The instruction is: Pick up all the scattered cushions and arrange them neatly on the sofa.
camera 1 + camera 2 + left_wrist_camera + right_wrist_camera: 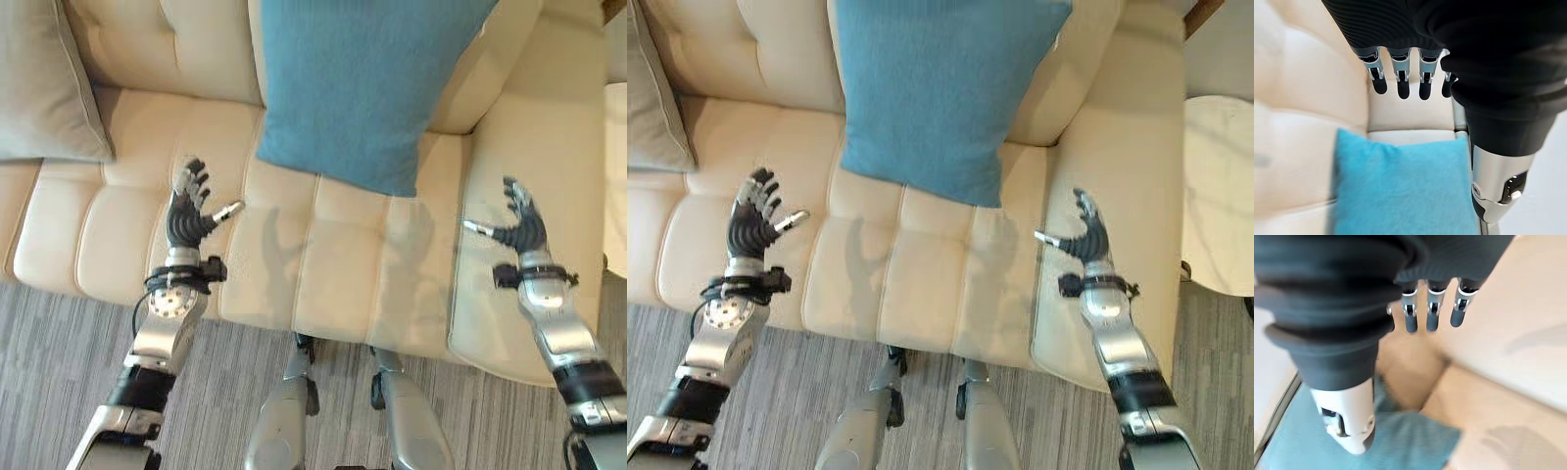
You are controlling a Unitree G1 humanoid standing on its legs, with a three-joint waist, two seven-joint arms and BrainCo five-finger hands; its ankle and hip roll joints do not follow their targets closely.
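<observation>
Blue cushion (362, 83) stands upright, tilted, against the cream sofa (323, 264) backrest at the right end; grey cushion (44, 83) leans at the left.

Both hands raised, fingers spread, holding nothing.

The left hand (188, 211) is lifted on the left with its fingers straight and fanned toward the far side, thumb out to the right. The right hand (521, 223) is lifted on the right, fingers straight and slightly bent forward, thumb pointing left. The two hands are well apart.
</observation>
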